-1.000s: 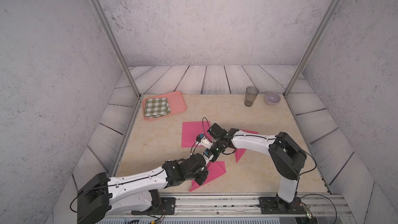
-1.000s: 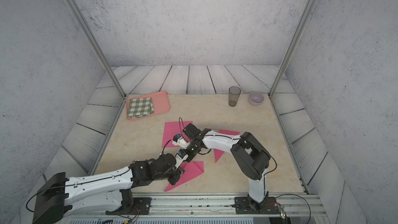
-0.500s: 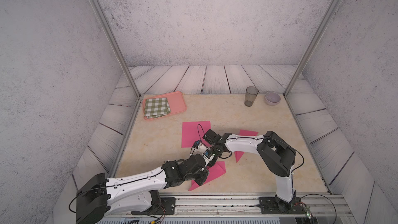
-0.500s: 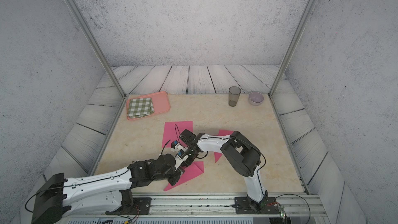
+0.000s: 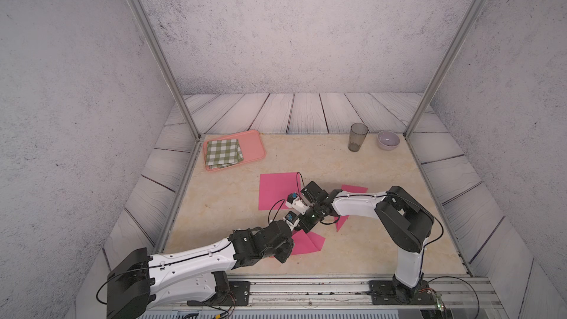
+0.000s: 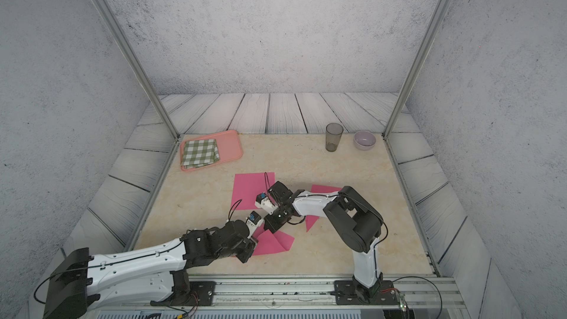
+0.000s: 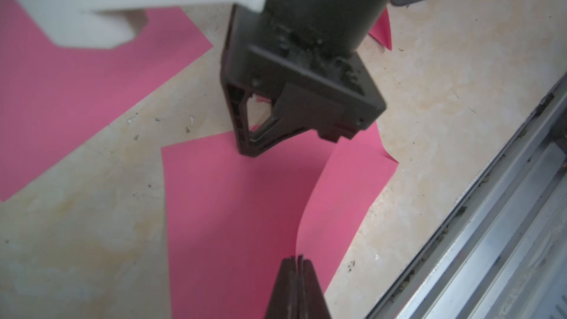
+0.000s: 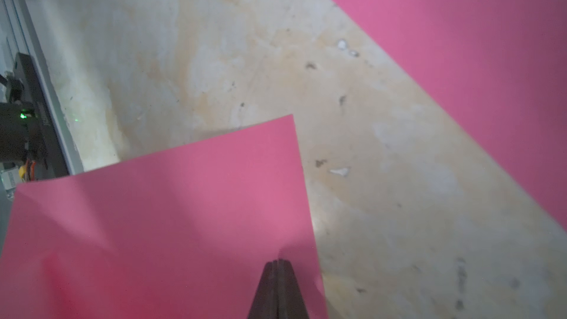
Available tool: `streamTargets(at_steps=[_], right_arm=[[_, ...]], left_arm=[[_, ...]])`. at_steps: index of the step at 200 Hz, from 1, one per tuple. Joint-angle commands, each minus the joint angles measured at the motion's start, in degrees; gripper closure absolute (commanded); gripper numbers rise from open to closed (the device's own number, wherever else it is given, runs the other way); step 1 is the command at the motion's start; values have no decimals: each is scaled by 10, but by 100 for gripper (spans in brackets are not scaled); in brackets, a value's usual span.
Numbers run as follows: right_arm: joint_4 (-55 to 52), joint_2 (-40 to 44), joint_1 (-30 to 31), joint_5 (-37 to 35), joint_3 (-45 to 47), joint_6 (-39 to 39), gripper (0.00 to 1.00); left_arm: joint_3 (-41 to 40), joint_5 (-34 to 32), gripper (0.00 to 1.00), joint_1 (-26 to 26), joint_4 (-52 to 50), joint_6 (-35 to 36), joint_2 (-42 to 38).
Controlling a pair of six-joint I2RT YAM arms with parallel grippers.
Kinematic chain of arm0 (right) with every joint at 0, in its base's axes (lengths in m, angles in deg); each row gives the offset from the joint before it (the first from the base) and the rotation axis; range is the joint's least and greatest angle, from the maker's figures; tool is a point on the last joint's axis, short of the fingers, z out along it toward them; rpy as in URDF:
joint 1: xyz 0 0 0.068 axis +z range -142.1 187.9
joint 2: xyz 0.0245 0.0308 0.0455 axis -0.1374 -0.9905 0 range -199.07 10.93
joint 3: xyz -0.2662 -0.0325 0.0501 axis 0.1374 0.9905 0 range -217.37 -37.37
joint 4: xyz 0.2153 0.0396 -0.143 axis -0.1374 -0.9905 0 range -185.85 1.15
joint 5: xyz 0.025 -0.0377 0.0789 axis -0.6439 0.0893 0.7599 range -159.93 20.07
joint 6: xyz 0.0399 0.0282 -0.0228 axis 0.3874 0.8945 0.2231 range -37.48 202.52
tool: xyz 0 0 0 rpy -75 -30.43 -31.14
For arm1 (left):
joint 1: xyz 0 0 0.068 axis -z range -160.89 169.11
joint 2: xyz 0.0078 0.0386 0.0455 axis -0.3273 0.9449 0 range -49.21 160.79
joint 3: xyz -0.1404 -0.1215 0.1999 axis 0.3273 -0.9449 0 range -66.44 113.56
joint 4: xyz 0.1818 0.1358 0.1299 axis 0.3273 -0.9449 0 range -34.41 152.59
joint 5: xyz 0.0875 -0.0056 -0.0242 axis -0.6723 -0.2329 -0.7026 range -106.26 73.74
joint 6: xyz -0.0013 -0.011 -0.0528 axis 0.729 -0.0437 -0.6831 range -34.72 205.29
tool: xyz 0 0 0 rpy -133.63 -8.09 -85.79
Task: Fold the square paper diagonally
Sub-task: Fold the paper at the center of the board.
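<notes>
You're mid-fold. The left gripper [image 7: 296,259] is clamped tight on the lifted flap of the pink paper [image 7: 227,210], which lies beneath both fingertips. The right gripper [image 8: 278,262] is closed, its tips on the sheet and gripping nothing visible. Next, carry the flap across, corner to corner, then press. Since a second ago, the right gripper has swung in and closed.

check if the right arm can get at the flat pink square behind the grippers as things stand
Probably yes: the right gripper is just beside the flat pink square, nothing lying between or on it. But its jaws are shut, pressing the half-folded paper, so it would have to leave that first.
</notes>
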Motion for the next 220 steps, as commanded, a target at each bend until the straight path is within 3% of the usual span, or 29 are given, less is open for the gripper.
streamTargets(at_steps=[1, 39, 103, 152, 220], right_arm=[[-9, 19, -11, -55, 42, 43, 95], [19, 42, -11, -57, 79, 75, 94], [27, 44, -12, -59, 96, 69, 93], [24, 51, -12, -60, 97, 66, 90], [17, 66, -12, -72, 98, 59, 86]], left_arm=[[9, -30, 100, 3, -16, -22, 18], [13, -85, 100, 2, -9, -48, 48], [20, -136, 100, -3, 8, -31, 60], [31, -101, 100, -26, 39, 20, 79], [79, -46, 100, -34, 13, 53, 184]])
